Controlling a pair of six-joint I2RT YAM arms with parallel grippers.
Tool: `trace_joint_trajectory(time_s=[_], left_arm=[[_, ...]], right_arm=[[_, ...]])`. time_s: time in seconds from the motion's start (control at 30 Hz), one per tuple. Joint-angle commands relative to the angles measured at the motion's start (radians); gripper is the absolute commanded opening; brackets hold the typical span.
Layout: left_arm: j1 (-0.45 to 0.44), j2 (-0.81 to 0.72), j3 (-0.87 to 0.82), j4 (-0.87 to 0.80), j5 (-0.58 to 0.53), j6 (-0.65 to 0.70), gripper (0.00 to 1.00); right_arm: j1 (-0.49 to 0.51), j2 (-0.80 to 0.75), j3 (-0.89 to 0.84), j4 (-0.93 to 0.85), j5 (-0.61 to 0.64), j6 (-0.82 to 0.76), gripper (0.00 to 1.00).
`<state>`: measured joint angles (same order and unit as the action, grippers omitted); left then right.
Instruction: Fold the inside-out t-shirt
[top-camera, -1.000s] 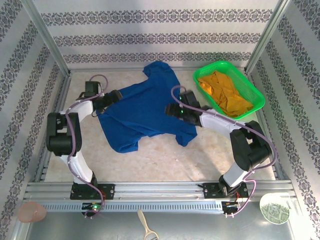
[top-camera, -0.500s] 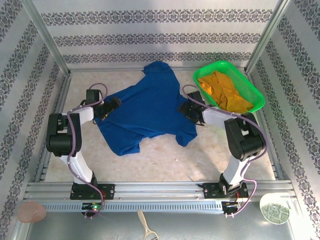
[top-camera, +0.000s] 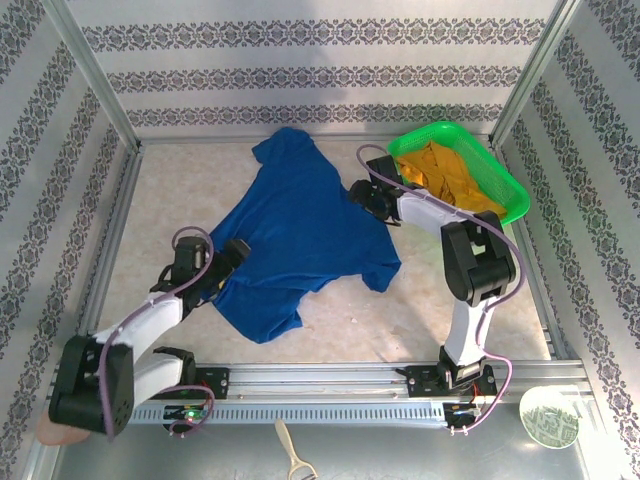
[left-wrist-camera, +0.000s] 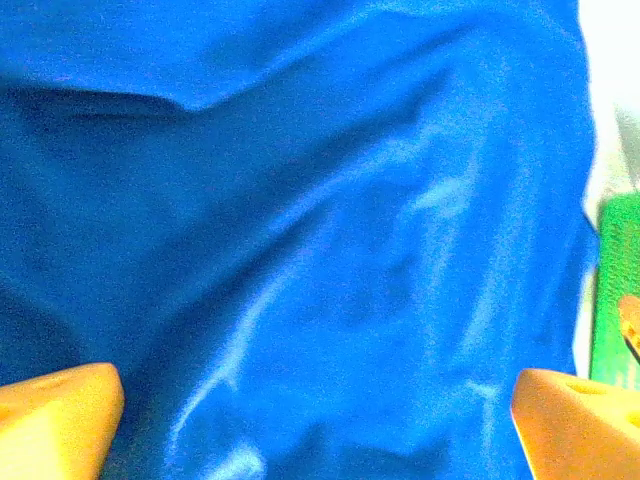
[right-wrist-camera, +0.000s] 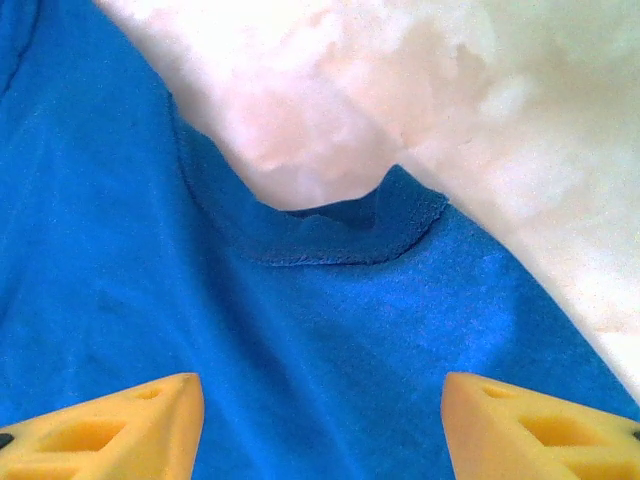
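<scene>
Shirt: royal-blue t-shirt (top-camera: 300, 235) lies spread but rumpled on mid table (top-camera: 170, 190); one end reaches twd far wall, other end twd near rail, a flap sticks out at near right
Shirt vs basket: shirt's right edge is near green basket (top-camera: 512, 190); can't tell if touching
Basket: at far right of table, orange-yellow garment (top-camera: 450, 185) heaped inside
L arm: left gripper (top-camera: 236, 252) at shirt's near-left edge, over the cloth, pointing twd far right
L jaws: spread wide; wrist cam has both orange fingers (left-wrist-camera: 60, 420) at btm corners, creased blue cloth between and beyond them, nothing pinched
R arm: right gripper (top-camera: 365, 197) at shirt's right edge, between shirt and basket, pointing left
R jaws: apart; wrist cam has yellow fingers (right-wrist-camera: 120, 425) at btm corners w/ cloth spanning the gap, no fold clamped that I can see
Cloth detail: ribbed edge (right-wrist-camera: 340, 235), curved, just ahead of the R fingers; bare pale table beyond it
Outside rail: pale green round dish (top-camera: 548, 417) at near right
</scene>
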<state>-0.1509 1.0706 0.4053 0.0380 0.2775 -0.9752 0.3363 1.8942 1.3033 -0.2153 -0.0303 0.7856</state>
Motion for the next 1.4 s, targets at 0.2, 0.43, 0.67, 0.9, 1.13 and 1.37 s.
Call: trace_joint_trajectory(time_s=[0.2, 0.43, 0.67, 0.9, 1.13, 1.37], left_arm=[[-0.022, 0.388, 0.49, -0.058, 0.052, 0.214, 1.0], [-0.052, 0.878, 0.972, -0.171, 0.195, 0.374, 1.0], [-0.078, 1.16, 1.281, -0.255, 0.203, 0.394, 1.0], [-0.014, 1.226, 1.304, -0.253, 0.098, 0.292, 1.0], [0.083, 1.132, 1.12, -0.196, 0.049, 0.254, 1.0], [0.137, 0.916, 0.782, -0.026, 0.014, 0.14, 1.0]], right_arm=[[0.045, -0.25, -0.15, -0.026, 0.063, -0.077, 0.63], [0.142, -0.409, -0.414, 0.081, 0.072, 0.045, 0.57], [0.213, -0.369, -0.534, 0.18, 0.095, 0.153, 0.51], [0.138, -0.212, -0.471, 0.19, 0.088, 0.18, 0.47], [0.059, -0.027, -0.23, 0.023, 0.093, 0.152, 0.5], [0.011, 0.199, 0.132, -0.105, 0.081, 0.06, 0.51]])
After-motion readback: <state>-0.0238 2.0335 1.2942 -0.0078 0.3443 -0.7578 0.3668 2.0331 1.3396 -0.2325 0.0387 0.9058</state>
